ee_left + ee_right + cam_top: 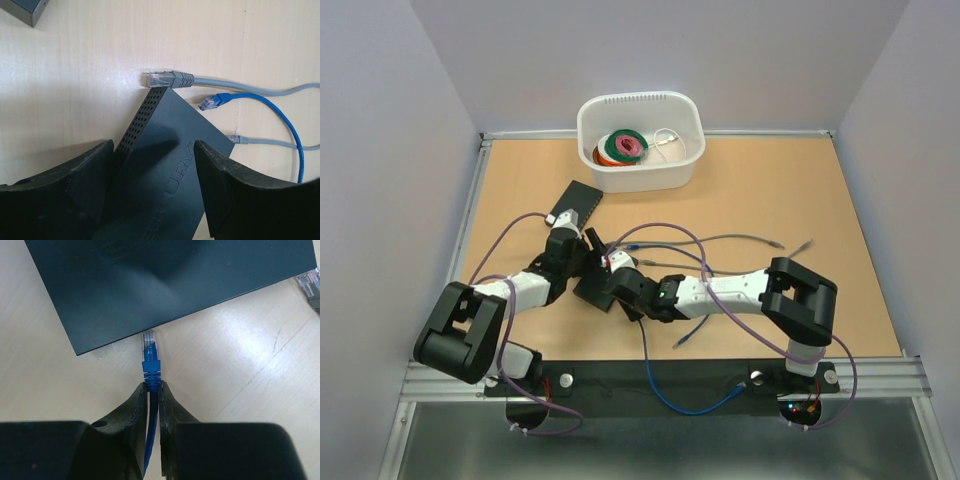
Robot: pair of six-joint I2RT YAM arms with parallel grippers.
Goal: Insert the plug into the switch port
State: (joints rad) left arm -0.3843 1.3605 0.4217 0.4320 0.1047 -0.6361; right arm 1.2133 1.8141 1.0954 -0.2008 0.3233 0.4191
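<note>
Right jaws pinch blue plug (150, 360) by boot, tip at switch (150, 285) edge; left jaws still closing on switch sides.

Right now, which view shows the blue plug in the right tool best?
Right wrist: the blue plug sits mid-frame and sharp, its cable pinched by the right tool, its tip at the switch edge. Left wrist shows a loose blue plug, maybe another. Top external: too small to tell.

My left gripper (152, 150) is still closing on the switch's sides. My right gripper (153, 387), just short of the switch, pinches the plug (150, 360).
</note>
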